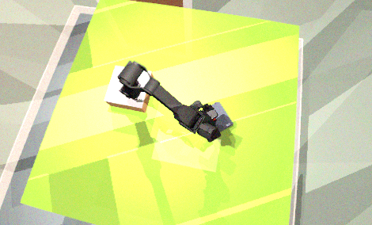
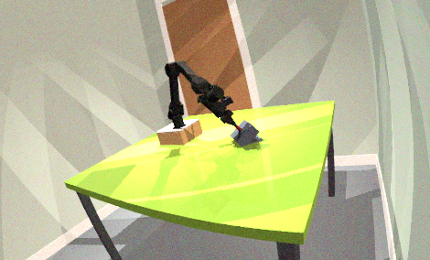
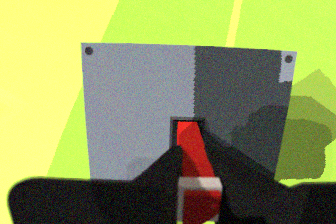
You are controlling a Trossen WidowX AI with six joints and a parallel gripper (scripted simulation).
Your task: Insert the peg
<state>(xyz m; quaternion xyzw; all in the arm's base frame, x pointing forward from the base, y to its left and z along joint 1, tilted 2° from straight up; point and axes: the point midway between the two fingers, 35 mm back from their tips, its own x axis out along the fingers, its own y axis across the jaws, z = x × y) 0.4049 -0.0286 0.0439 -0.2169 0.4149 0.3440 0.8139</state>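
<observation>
The red peg has flat sides and a pale band near its upper end. My gripper is shut on it. The grey sloped panel stands beyond the fingers. In the wrist view, the peg's far end lies within the outline of the square hole, close to its upper rim, and its sides look roughly lined up with the hole's sides. How deep the end sits cannot be told. The peg and fingers hide the lower part of the hole.
The arm's base stands on a white-topped block at the back left of the green table. Two dark screw dots mark the panel's upper corners. Shadows of the arm fall across the panel's right half.
</observation>
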